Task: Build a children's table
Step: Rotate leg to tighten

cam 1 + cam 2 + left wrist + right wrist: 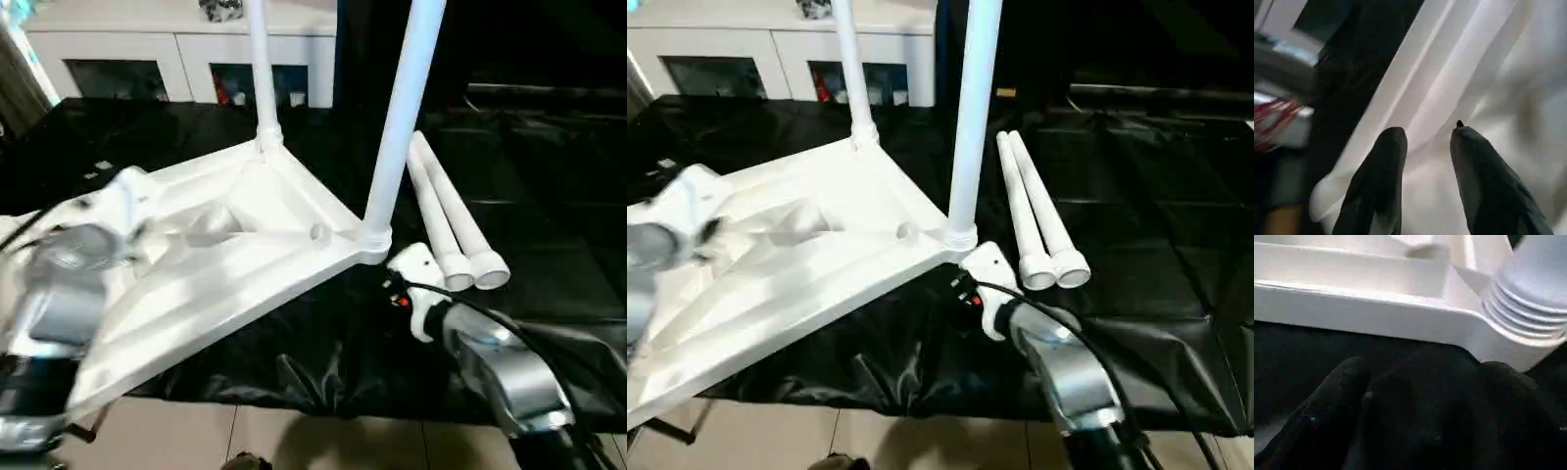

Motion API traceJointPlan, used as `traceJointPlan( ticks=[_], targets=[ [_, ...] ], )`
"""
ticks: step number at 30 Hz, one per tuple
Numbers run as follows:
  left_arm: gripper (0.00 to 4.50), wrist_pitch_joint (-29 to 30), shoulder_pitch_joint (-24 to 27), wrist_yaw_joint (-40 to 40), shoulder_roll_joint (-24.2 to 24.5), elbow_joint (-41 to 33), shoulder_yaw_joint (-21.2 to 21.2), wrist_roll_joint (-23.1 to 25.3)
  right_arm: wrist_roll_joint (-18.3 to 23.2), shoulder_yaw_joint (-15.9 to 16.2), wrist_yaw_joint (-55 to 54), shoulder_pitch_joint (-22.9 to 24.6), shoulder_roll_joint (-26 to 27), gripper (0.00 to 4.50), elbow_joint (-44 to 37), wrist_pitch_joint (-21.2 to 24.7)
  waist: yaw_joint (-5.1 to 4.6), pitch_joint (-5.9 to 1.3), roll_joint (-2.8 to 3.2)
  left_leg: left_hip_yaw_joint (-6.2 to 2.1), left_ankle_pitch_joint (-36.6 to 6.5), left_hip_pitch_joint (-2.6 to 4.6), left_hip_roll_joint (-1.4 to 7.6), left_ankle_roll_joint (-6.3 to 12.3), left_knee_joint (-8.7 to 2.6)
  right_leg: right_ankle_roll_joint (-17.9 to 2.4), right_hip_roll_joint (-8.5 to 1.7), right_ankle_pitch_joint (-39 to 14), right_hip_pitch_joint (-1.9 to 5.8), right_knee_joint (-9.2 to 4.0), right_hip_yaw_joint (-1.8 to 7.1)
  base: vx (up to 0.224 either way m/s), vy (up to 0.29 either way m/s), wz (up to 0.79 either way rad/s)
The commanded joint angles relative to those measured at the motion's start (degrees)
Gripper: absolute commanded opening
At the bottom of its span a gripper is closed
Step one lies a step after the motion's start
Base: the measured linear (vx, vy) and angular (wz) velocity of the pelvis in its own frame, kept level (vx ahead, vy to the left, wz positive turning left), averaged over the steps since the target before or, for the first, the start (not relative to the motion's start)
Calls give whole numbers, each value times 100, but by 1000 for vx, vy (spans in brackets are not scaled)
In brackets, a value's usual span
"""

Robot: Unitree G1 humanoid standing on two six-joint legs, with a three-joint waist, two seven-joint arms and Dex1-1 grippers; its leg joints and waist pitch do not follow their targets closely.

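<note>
A big work table under a black cover carries the parts. On it lies the white tabletop, upside down with the ribbed side up, and its near-left part reaches over the table edge above the tiled floor. Two legs stand upright in the far and the right corner sockets. Two other legs lie side by side on the cover, just right of the tabletop, with flared ends toward the robot. The left gripper is over the ribbed underside, its jaws partly open and holding nothing. The right gripper is near the right corner socket, low beside the rim, jaws wide open and empty.
</note>
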Motion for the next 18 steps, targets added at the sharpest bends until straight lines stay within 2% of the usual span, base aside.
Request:
traceJointPlan(
  ticks=[1,2,3,5,7,8,10,12,13,14,17,18],
  targets=[
    [173,241,166,-42,158,-189,-92,183,-27,-38,-200,-185,93,401,226,231,11,-402,93,-174,-1865,183,251,-133,-442,-961,-422,-1509,134,-474,346,0,0,0],
    [184,367,238,-46,236,-215,-139,217,13,-49,-240,-260,134,371,310,289,6,-397,82,-168,-1874,184,249,-139,-447,-980,-414,-1473,125,-473,347,0,0,0],
    [184,439,296,-76,284,-223,-153,193,50,-53,-248,-318,170,371,372,315,20,-403,99,-169,-1920,196,246,-157,-443,-994,-414,-1438,118,-464,346,0,0,0],
    [147,556,389,-143,323,-207,-146,99,102,-27,-203,-412,232,364,449,345,46,-408,104,-168,-1904,197,251,-185,-444,-1005,-415,-1272,119,-454,350,0,0,0],
    [144,535,447,-202,299,-103,-112,-30,87,23,-174,-486,294,346,497,367,67,-416,106,-171,-1869,187,253,-204,-452,-1007,-413,-1134,130,-439,345,0,0,0],
    [144,472,494,-287,213,32,-81,-178,52,67,-174,-568,373,333,608,361,86,-417,48,-164,-1823,182,246,-185,-450,-1035,-425,-1121,135,-425,347,0,0,0],
    [111,472,508,-358,133,70,-58,-269,18,102,-163,-618,394,321,696,329,94,-414,71,-157,-1867,190,242,-202,-445,-1032,-436,-1216,124,-446,352,0,0,0],
    [102,457,541,-418,72,55,-35,-372,1,159,-143,-639,396,298,745,330,101,-413,69,-157,-1879,187,246,-216,-451,-998,-436,-1248,128,-453,356,0,0,0],
    [100,476,575,-476,77,27,-85,-418,-14,201,-145,-656,390,288,793,344,122,-420,109,-165,-1891,195,248,-234,-450,-980,-438,-1235,125,-445,355,0,0,0],
    [86,497,600,-548,64,4,-141,-472,-32,231,-147,-674,381,281,852,346,124,-421,90,-163,-1931,197,249,-249,-455,-978,-432,-1227,125,-454,354,0,0,0],
    [58,471,637,-842,108,-18,-355,-602,-85,233,-212,-725,396,254,1052,323,159,-418,88,-164,-1989,201,244,-263,-458,-991,-439,-1232,122,-455,357,0,0,0],
    [56,451,657,-925,140,-34,-415,-643,-98,224,-230,-727,407,244,1088,307,164,-417,48,-169,-1968,188,248,-252,-464,-995,-448,-1241,137,-454,356,0,0,0]
  ],
)
